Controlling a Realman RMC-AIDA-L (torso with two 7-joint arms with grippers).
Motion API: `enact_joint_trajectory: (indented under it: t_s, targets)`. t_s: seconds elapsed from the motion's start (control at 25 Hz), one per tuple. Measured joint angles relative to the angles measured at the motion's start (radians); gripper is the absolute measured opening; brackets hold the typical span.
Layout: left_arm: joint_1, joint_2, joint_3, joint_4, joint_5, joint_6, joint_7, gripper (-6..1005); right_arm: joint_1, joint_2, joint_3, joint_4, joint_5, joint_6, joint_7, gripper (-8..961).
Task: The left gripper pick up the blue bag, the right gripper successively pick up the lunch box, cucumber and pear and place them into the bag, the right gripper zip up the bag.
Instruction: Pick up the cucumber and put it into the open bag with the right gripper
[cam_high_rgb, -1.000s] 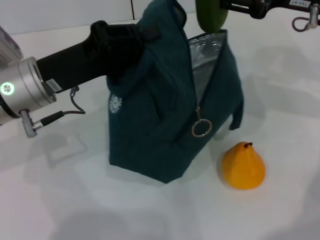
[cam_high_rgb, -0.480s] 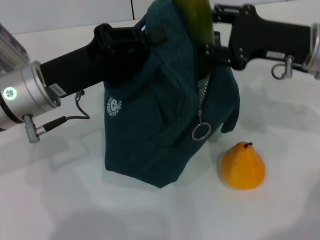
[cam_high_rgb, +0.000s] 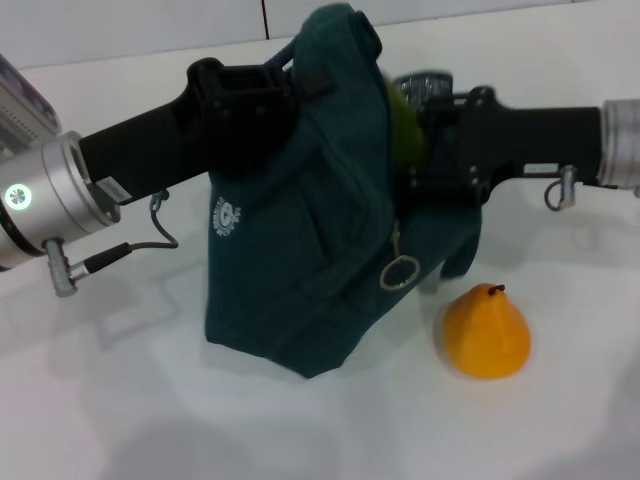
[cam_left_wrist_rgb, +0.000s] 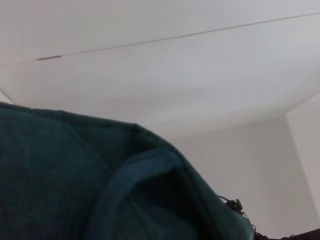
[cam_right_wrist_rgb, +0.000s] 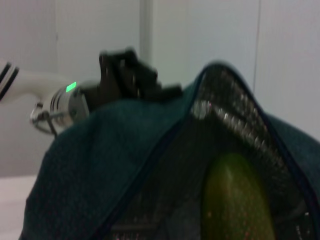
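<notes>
Lower now than half a second ago, the cucumber has sunk into the mouth of the bag, where before it stood tall above the rim; only a short green stretch shows between the teal fabric and the right claw; the right arm has dropped with it and lies nearly level, reaching in from the right; the bag's base has shifted slightly left on the tabletop.

The bag is soft woven teal cloth, slumped and creased, with a small white round logo on its left face and a metal ring pull hanging at the end of the zip; in the right wrist view the crinkled silver lining frames the open mouth, and the smooth, rounded cucumber stands inside it, blurred and cut off at the lower edge.

The left claw, black and blocky on a black arm with a silver cylinder, is clenched on the bag's upper left edge, holding it upright; its fingertips are buried in the cloth; the left wrist view shows only a fold of teal fabric and a loop handle.

The right claw's fingers sit against the cucumber at the bag's mouth, but cloth hides the tips, and I cannot tell whether they grip or have let go.

The pear, a smooth orange cone with a dark stem, stands on the white tabletop just right of the bag's near corner, apart from it.
</notes>
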Motion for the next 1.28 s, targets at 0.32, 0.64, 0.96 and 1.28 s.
enact_joint_trajectory:
  t_s: [0.32,0.64,0.96,1.28]
  targets:
    - [0.000,0.002,0.004,0.000,0.000,0.000,0.005,53,0.024,-0.002,-0.060,-0.069,-0.068,0.028,0.160,669]
    - [-0.001,0.005,0.005,0.001,0.000,0.001,0.014,53,0.018,0.001,-0.097,-0.154,-0.105,0.026,0.319,680]
    - [0.001,0.006,0.005,0.001,0.003,0.003,0.016,53,0.005,-0.025,-0.056,-0.158,-0.012,-0.064,0.388,699]
    - [0.001,0.008,0.004,0.001,0.004,0.010,0.036,53,-0.036,-0.022,0.137,-0.203,0.036,-0.191,0.419,747]
